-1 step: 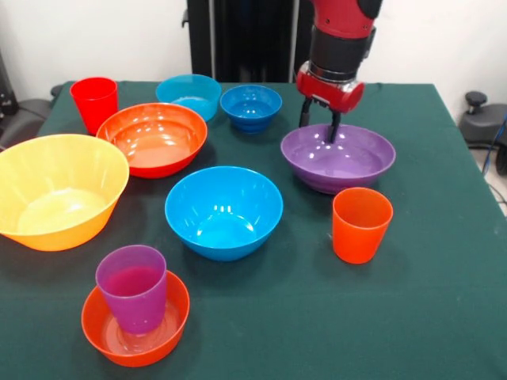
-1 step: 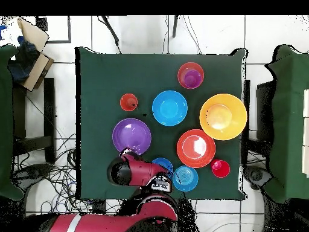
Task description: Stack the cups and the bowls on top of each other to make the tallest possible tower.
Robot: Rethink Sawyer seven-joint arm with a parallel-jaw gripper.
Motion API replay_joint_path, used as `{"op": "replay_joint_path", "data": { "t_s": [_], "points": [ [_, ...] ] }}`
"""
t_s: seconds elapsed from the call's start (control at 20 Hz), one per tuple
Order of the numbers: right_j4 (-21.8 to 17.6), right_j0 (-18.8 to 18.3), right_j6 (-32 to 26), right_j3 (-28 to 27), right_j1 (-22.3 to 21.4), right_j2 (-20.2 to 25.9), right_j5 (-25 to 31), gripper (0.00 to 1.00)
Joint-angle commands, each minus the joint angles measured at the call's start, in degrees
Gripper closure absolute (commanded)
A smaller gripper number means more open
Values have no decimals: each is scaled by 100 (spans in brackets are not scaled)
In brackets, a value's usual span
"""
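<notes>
Two fingers (image 1: 318, 125) spread apart, straddling far rim of purple bowl (image 1: 348, 162); purple cup (image 1: 133, 286) nested in orange bowl (image 1: 103, 336).

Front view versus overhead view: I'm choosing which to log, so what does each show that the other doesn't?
Only the front view shows the gripper, its fingers apart astride the far rim of the purple bowl, and each bowl's depth.

Only the overhead view shows the whole table, the floor cables and side furniture; there the arm hides the gripper and part of the small blue bowl.

Both show the purple cup standing in the small orange bowl, and the orange cup standing alone.
</notes>
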Motion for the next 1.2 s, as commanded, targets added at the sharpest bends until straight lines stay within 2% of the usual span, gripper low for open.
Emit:
{"op": "replay_joint_path", "data": {
  "t_s": [0.05,0.3,0.8,1.0,1.2],
  "points": [
    [12,-214,935,433,142,839,-147,0],
    [11,-216,871,384,231,831,-169,0],
    [61,-319,741,501,-203,934,300,0],
    [37,-534,611,675,-599,1069,704,0],
    [-39,-841,286,800,-1230,1132,1386,0]
  ]
}}
